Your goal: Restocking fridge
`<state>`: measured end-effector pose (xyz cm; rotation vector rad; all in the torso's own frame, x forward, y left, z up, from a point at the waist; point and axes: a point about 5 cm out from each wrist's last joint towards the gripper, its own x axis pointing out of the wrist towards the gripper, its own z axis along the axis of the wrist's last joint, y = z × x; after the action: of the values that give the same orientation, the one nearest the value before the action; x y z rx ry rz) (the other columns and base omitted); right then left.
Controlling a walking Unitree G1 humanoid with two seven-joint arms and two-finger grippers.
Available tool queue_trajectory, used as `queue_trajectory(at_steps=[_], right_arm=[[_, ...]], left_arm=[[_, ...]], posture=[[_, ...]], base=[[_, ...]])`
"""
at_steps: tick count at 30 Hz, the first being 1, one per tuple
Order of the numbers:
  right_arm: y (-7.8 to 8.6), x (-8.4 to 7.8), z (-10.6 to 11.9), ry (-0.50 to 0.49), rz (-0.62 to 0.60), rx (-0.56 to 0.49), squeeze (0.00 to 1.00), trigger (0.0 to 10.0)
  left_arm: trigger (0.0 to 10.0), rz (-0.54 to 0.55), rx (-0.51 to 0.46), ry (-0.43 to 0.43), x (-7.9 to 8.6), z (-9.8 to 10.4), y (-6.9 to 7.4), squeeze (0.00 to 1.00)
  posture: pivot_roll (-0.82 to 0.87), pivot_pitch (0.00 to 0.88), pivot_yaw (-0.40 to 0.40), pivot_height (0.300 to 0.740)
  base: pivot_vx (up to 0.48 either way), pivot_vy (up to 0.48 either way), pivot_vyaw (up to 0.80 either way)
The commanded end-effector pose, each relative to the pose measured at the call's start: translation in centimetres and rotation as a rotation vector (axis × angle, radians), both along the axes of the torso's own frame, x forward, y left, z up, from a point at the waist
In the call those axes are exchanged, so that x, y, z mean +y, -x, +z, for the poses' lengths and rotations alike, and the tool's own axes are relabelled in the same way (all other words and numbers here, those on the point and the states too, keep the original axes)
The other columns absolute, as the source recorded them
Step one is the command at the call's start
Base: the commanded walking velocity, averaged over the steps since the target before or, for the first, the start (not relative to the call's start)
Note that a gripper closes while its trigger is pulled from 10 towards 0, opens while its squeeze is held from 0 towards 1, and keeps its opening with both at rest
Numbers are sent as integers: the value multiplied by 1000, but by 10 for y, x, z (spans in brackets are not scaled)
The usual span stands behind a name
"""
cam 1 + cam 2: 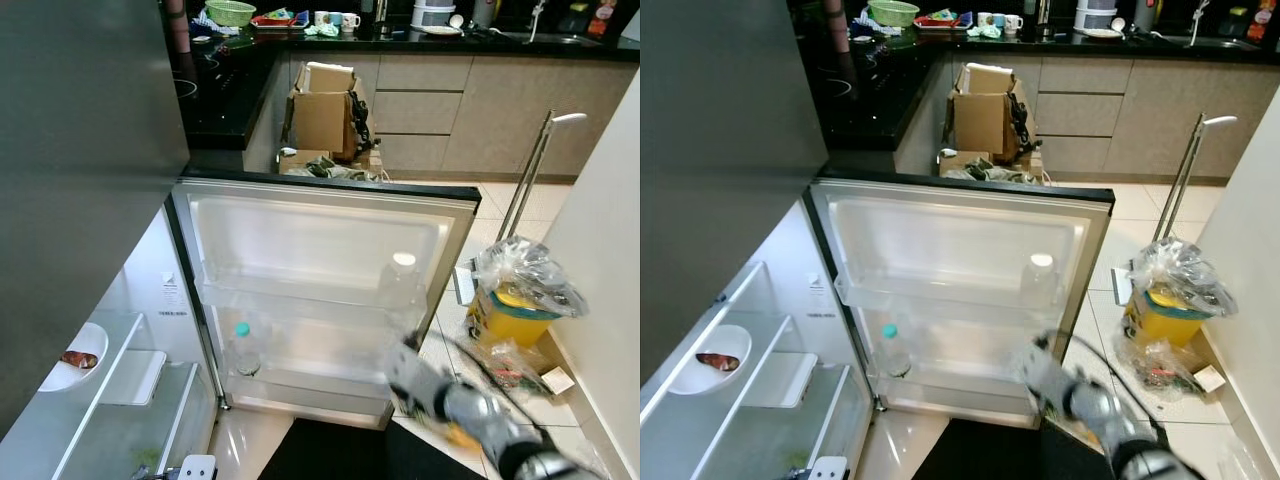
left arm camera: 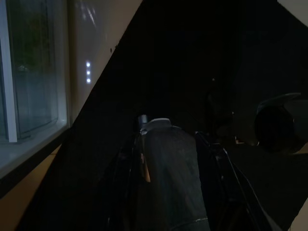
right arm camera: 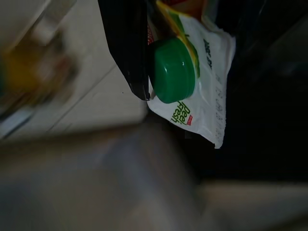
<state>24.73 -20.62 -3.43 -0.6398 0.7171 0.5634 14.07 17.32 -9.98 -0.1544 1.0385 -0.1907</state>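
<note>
Right gripper (image 3: 144, 72) is clamped on a juice carton (image 3: 202, 72) with a green cap (image 3: 174, 70), one black finger (image 3: 126, 43) pressed right against the cap. It's low down by the bottom right corner of the open fridge door (image 1: 320, 230), motion-blurred. Left gripper (image 2: 168, 159) hangs in the dark, can't tell how its fingers stand. On the door, a teal-capped bottle (image 1: 244, 350) sits at the lower shelf's left end, a white-capped bottle (image 1: 400, 280) at the upper shelf's right end. Inside the fridge, a white bowl (image 1: 75, 358). Further back, a cardboard box (image 1: 322, 110) on the floor.
</note>
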Motion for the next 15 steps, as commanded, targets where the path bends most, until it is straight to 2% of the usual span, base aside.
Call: queue_trajectory(at_steps=[1,3,4,5,7,8,15], right_arm=[[2,-3,-2,-12,-61,5,0,10000],[15,-9,-11,-17,-145,44,0,10000],[15,-9,-11,-17,-145,44,0,10000],[31,-17,-22,7,-246,88,0,10000],[36,-20,-25,18,-282,104,0,10000],[50,-26,-33,45,-349,143,0,10000],[78,-27,-47,30,-439,220,0,10000]], left_arm=[[10000,-1,12,-4,0,-1,3,0],[10000,-3,12,-5,0,-1,3,0],[10000,-3,12,-5,0,-1,3,0],[10000,-5,13,-7,0,-1,3,0],[10000,-6,13,-8,1,-1,3,0],[10000,-8,13,-11,1,-1,3,0],[10000,-7,10,-15,3,-1,2,0]], posture=[[-53,0,-18,740],[-53,0,-15,740],[-53,0,-15,740],[-54,0,-13,740],[-54,0,-13,740],[-54,0,-10,740],[-54,0,-8,740]], base=[[0,0,0],[0,0,0],[0,0,0],[0,0,0],[0,0,0],[0,0,0],[0,0,-731]])
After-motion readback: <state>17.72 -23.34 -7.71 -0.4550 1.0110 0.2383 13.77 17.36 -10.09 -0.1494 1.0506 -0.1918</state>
